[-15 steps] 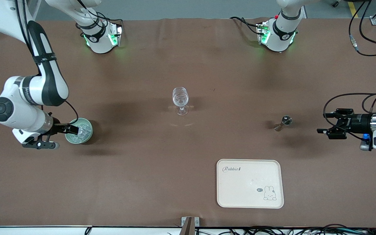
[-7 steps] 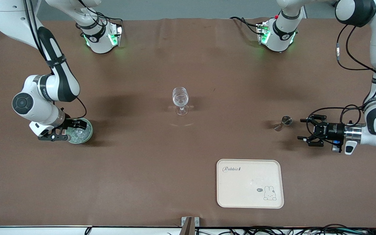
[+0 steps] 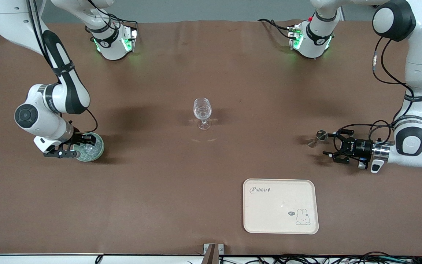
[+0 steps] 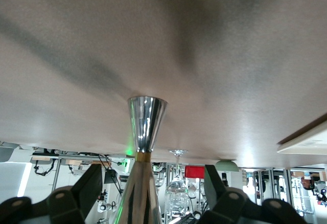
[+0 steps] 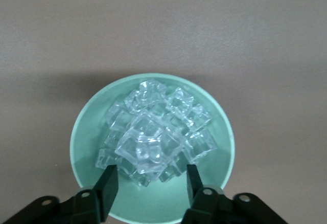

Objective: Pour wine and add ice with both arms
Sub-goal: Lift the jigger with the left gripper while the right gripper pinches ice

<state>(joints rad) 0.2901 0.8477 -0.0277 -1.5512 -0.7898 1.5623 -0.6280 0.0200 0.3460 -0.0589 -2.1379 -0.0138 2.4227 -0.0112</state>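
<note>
A pale green bowl (image 3: 99, 148) heaped with ice (image 5: 153, 132) stands toward the right arm's end of the table. My right gripper (image 5: 149, 180) is down in the bowl, open, its fingers (image 5: 107, 183) straddling the ice pile's edge. A silver jigger (image 3: 317, 137) stands toward the left arm's end. My left gripper (image 3: 329, 144) lies level beside it, open, and the jigger (image 4: 145, 132) stands just beyond its fingertips. An empty clear stemmed glass (image 3: 202, 110) stands mid-table. No wine shows in any view.
A cream tray (image 3: 280, 205) with a rabbit print lies near the front edge, nearer the camera than the jigger. Both arm bases (image 3: 112, 40) stand along the table's back edge. Brown tabletop stretches between the bowl, glass and jigger.
The left arm has swung in from the table's end, bringing its gripper close to the jigger. The right gripper has moved in over the bowl and its fingers have narrowed around the ice.
</note>
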